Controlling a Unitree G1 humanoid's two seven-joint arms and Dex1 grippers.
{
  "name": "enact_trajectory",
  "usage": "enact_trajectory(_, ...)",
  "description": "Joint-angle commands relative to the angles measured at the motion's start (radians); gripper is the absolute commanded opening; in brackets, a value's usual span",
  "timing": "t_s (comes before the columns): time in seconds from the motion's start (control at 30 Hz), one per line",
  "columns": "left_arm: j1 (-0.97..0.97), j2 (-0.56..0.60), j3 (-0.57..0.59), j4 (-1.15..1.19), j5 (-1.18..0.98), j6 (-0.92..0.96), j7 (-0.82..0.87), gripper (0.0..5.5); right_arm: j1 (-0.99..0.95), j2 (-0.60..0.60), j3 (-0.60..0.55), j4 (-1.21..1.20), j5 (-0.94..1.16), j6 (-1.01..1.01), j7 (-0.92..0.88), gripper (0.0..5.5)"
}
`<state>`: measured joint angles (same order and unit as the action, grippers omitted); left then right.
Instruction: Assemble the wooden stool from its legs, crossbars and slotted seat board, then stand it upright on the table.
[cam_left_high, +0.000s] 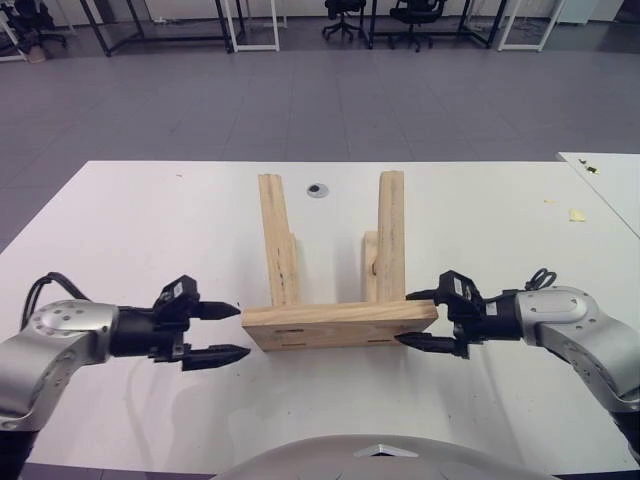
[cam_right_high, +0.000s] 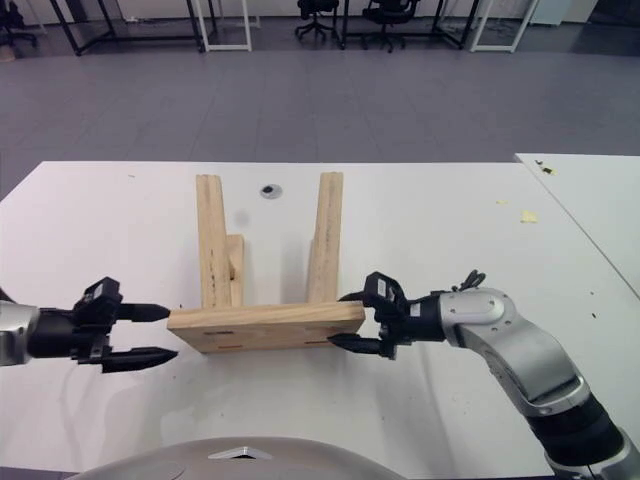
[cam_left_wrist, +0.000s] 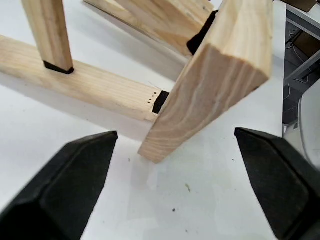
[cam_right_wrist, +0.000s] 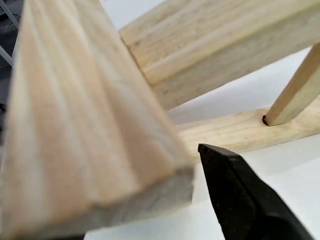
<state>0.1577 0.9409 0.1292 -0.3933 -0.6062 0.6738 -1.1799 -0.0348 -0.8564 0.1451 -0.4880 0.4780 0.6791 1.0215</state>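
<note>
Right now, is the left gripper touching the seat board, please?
Apart. The left wrist view shows white table between each finger of the left gripper and the seat board.

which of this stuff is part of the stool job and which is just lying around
For the job:
seat board
leg on the robot's left
leg on the robot's right
left gripper, open beside the board
right gripper, open astride the board's other end

Just lying about:
small round grey disc beyond the legs
yellow scraps
office chairs

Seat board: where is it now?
Left eye view: the seat board stands on edge, near-middle of the table, between the left gripper and the right gripper, whose fingers straddle its right end.
</note>
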Motion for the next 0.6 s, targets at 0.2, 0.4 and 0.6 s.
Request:
enact_trajectory(0.2,-0.087,-0.048,-0.098,0.028,0.06,-0.074,0.029,3.53,-0.005,-0.067,-0.02,0.033,-0.018,-0.045,0.063,1.76)
enact_trajectory(0.4,-0.197,-0.099,-0.148,0.023,0.058,-0.094,0.037,2.53,-0.038,-0.03,-0.016,0.04,-0.003,-0.065,0.061,1.68)
enact_trajectory(0.6,-0.233,-0.092,-0.144,0.027,0.036,-0.09,-0.004,2.14,-0.075,-0.005,-0.034,0.068,0.016,-0.079,0.075,1.66)
